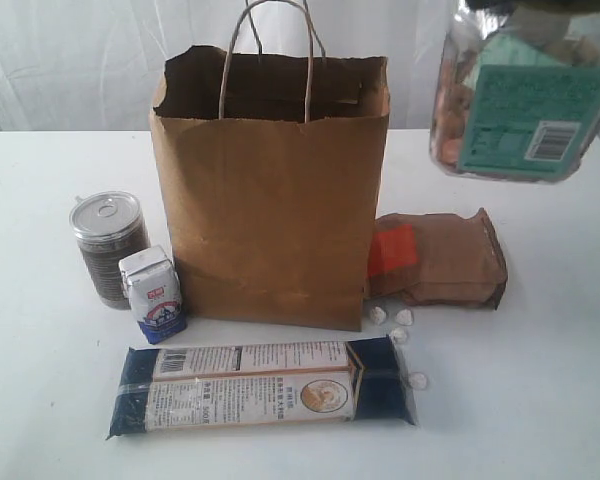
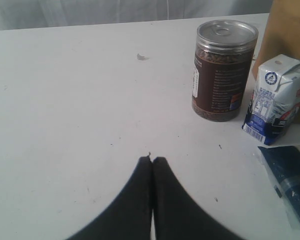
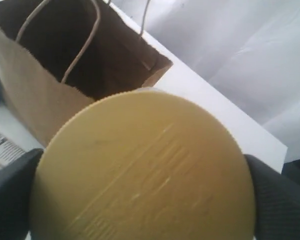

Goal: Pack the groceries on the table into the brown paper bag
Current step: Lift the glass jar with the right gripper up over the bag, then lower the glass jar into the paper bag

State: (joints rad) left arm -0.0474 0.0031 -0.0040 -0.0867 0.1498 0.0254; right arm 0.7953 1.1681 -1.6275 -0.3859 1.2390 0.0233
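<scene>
jar aloft, not yet over the bag

your right gripper (image 3: pixel 145 200) is spread wide and clamps the ribbed gold lid (image 3: pixel 140 150) of the clear, teal-labelled jar (image 1: pixel 525 90), which hangs high, right of the tall brown paper bag (image 1: pixel 270 200), above the white table (image 1: pixel 540 400). your left gripper (image 2: pixel 152 162) is pressed together and empty. let go here and the jar likely drops outside the bag; come in low and it could snag the upright cord handles (image 1: pixel 270 50) or shove the rim and tip the bag. the lid hides the jar body from the wrist view, the exterior view crops the jar's top, and the bag's dark inside can't be read.
</scene>
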